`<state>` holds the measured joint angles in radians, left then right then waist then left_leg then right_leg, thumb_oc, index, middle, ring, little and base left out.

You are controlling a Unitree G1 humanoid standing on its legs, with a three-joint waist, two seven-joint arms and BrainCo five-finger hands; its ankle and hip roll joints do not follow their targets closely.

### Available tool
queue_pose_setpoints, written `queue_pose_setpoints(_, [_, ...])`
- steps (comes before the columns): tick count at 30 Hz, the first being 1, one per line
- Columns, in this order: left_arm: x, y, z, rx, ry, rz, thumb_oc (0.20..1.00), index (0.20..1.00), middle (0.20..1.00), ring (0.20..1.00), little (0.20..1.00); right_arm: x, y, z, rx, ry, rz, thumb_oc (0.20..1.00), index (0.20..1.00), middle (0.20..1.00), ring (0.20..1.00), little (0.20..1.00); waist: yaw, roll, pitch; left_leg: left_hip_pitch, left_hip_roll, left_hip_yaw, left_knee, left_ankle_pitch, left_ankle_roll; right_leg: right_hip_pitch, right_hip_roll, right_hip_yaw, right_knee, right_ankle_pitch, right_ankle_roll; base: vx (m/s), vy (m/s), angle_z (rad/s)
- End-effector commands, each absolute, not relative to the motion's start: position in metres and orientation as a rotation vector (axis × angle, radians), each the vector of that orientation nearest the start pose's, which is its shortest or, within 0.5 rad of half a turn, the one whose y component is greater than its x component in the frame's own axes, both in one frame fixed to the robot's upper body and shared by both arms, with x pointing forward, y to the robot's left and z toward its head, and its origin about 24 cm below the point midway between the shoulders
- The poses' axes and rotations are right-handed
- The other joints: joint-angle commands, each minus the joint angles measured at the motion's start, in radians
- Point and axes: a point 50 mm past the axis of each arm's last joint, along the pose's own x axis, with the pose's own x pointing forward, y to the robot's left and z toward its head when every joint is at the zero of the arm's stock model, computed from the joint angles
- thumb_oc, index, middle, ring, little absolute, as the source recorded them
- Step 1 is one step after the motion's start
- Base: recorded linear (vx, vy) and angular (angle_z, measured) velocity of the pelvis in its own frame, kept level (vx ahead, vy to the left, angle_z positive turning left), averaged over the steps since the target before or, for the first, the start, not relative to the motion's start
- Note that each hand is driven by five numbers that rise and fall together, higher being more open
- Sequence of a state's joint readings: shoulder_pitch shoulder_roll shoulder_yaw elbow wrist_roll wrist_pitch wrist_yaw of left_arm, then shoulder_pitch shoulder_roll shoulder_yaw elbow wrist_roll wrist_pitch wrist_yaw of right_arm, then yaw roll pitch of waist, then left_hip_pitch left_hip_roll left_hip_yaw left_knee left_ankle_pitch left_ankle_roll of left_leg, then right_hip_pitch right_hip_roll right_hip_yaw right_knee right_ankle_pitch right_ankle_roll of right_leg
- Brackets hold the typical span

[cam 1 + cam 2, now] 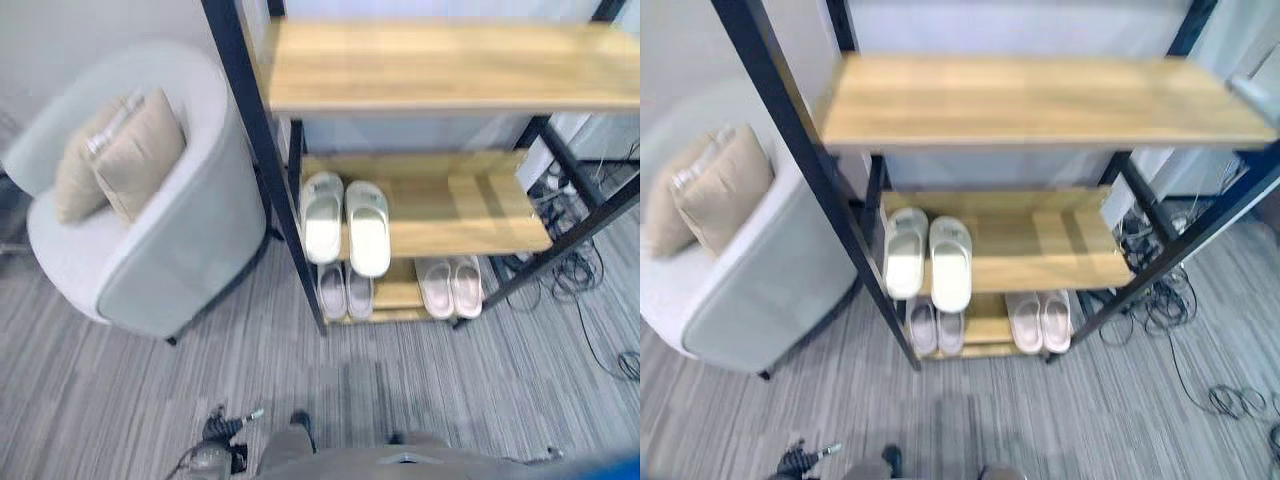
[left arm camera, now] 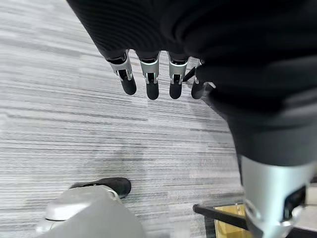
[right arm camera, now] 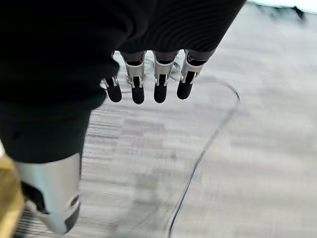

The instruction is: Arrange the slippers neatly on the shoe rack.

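A shoe rack (image 1: 440, 65) with a black frame and wooden shelves stands ahead. A pair of white slippers (image 1: 346, 222) lies side by side at the left end of the middle shelf (image 1: 470, 210), heels past its front edge. On the bottom shelf sit a pale grey pair (image 1: 345, 292) at the left and a pink pair (image 1: 451, 286) at the right. My left hand (image 2: 151, 84) hangs over the grey floor with straight fingers and holds nothing. My right hand (image 3: 158, 84) hangs likewise over the floor, open and empty.
A light grey armchair (image 1: 150, 250) with two beige cushions (image 1: 115, 155) stands close to the rack's left side. Loose cables (image 1: 590, 270) lie on the floor to the right of the rack. Striped grey carpet (image 1: 400, 380) lies in front.
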<state>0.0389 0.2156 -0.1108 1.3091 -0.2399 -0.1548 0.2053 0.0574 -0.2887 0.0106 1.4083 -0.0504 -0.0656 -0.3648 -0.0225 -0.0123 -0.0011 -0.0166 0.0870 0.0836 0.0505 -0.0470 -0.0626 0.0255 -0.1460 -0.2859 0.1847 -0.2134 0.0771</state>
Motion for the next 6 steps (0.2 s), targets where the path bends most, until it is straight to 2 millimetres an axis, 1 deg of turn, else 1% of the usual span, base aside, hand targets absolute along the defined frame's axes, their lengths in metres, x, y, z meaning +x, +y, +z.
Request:
queue_pose_setpoints(1, [0.100,0.244,-0.155,0.236,1.080,0.318,1.000,1.000,1.000,1.000,1.000,0.061,-0.291,-0.148,-0.504,1.252,-0.460,1.000,1.000,1.000,1.000,1.000,-0.006,0.007,0.051,-0.074,0.043,-0.027,-0.005,0.150,-0.031,-0.104,-0.029,0.046,0.051,0.114,0.051,0.15,-0.076,-0.17])
queue_pose_setpoints(2, [0.098,0.240,-0.156,0.258,1.096,0.289,1.000,1.000,1.000,1.000,1.000,0.056,-0.286,-0.152,-0.473,1.275,-0.440,1.000,1.000,1.000,1.000,1.000,-0.007,0.012,0.027,-0.014,0.043,-0.013,-0.080,0.171,-0.033,-0.054,-0.015,0.047,-0.023,0.144,0.059,0.10,-0.071,-0.17])
queue_pose_setpoints(3, [0.099,0.238,-0.157,0.265,1.094,0.273,1.000,1.000,1.000,1.000,1.000,0.054,-0.284,-0.153,-0.458,1.285,-0.443,1.000,1.000,1.000,1.000,1.000,-0.008,0.013,0.017,0.009,0.043,-0.005,-0.114,0.193,-0.043,-0.029,-0.008,0.047,-0.064,0.159,0.064,0.06,-0.061,-0.16])
queue_pose_setpoints(4, [0.100,0.236,-0.157,0.259,1.097,0.262,1.000,1.000,1.000,1.000,1.000,0.051,-0.283,-0.154,-0.448,1.297,-0.435,1.000,1.000,1.000,1.000,1.000,-0.009,0.017,0.008,0.017,0.044,-0.003,-0.132,0.203,-0.046,-0.017,-0.004,0.045,-0.091,0.169,0.066,-0.04,-0.028,-0.14])
queue_pose_setpoints(5, [0.093,0.243,-0.155,0.257,1.081,0.242,1.000,1.000,1.000,1.000,1.000,0.046,-0.285,-0.154,-0.396,1.312,-0.464,1.000,1.000,1.000,1.000,1.000,0.000,0.029,-0.002,0.018,0.044,-0.003,-0.138,0.209,-0.052,0.012,-0.001,0.039,-0.137,0.188,0.074,-0.07,-0.012,-0.13])
queue_pose_setpoints(6, [0.088,0.233,-0.159,0.292,1.094,0.208,1.000,1.000,1.000,1.000,1.000,0.050,-0.286,-0.153,-0.391,1.305,-0.472,1.000,1.000,1.000,1.000,1.000,-0.003,0.030,0.000,0.014,0.045,-0.003,-0.138,0.202,-0.057,0.020,-0.001,0.039,-0.155,0.197,0.073,-0.11,-0.006,-0.07])
